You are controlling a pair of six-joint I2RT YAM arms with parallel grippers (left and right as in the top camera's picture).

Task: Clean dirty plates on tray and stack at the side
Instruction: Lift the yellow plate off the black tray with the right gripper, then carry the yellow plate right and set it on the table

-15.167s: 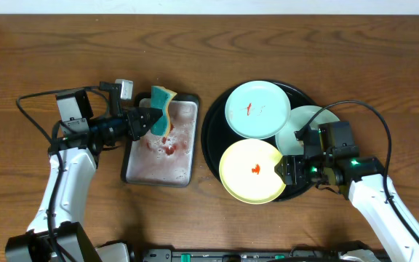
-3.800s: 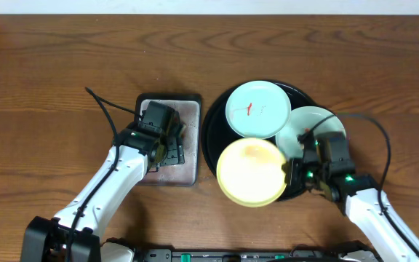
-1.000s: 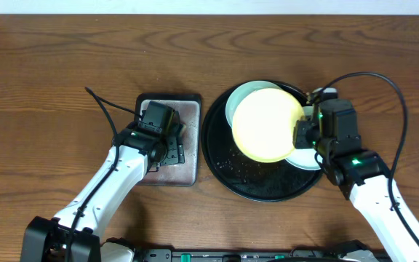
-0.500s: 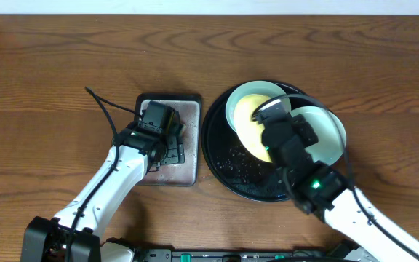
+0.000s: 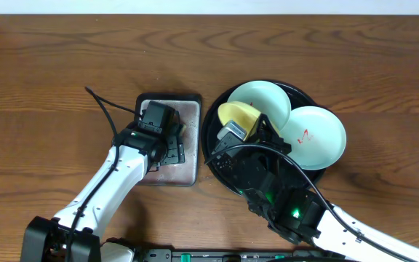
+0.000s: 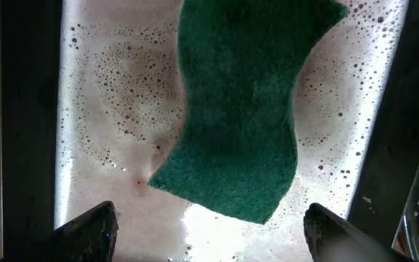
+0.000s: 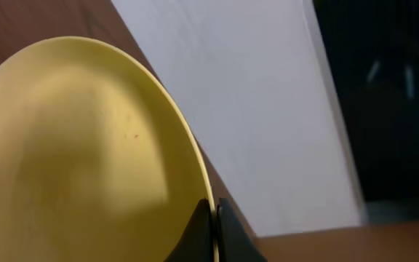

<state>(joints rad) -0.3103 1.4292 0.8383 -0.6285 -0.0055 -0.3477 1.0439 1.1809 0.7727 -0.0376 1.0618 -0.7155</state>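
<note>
Yellow plate is pinched by the rim in my right gripper, tilted over the black tray mid-frame. Left gripper hangs wide open, empty, above the sponge. Firm squeeze, level it, set down gently.

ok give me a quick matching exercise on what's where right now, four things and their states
1. yellow plate
2. sponge
3. mint plate overhanging the black tray's rim
4. left gripper

a. open, over the sponge
b. red smear on it
c. pinched at its rim by the right gripper
d. lying flat in the foamy grey tray

Pairs: 1-c, 2-d, 3-b, 4-a
</note>
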